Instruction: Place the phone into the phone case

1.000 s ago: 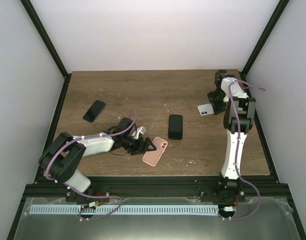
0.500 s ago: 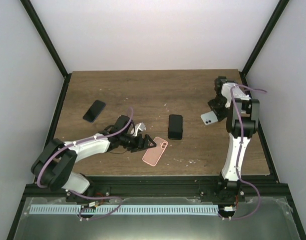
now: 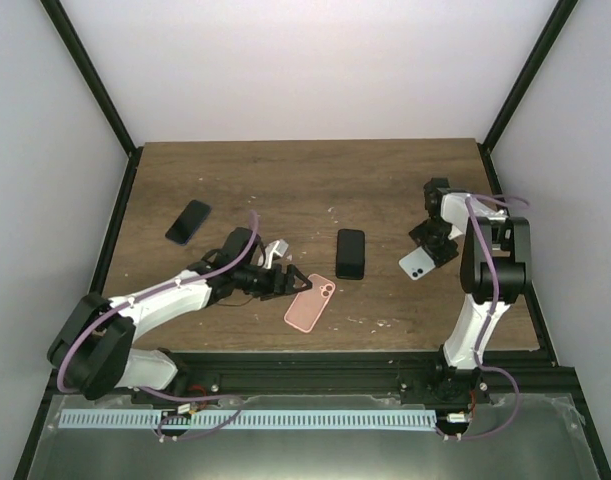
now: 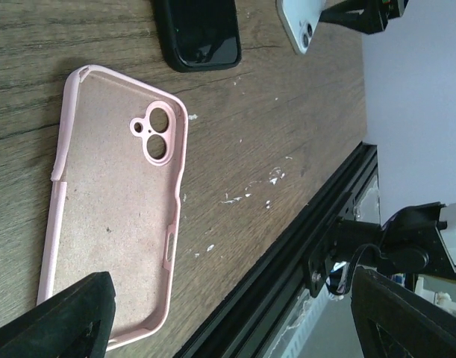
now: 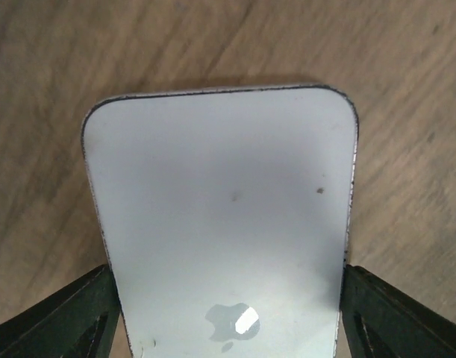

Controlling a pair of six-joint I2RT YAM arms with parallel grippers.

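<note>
On the wooden desk [image 3: 385, 180], the left end effector [image 4: 235, 321] hovers wide open above the far end of the pink case [image 4: 116, 216], which lies hollow side up, apparently to steady it. Well apart to the right, the right end effector [image 5: 226, 313] clamps the white phone [image 3: 417, 264] by its edges, back upward, so it likely needs flipping before seating.

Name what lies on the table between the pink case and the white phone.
A black phone-shaped slab, slightly to the far side of the line from pink case to white phone; the top view shows it.
</note>
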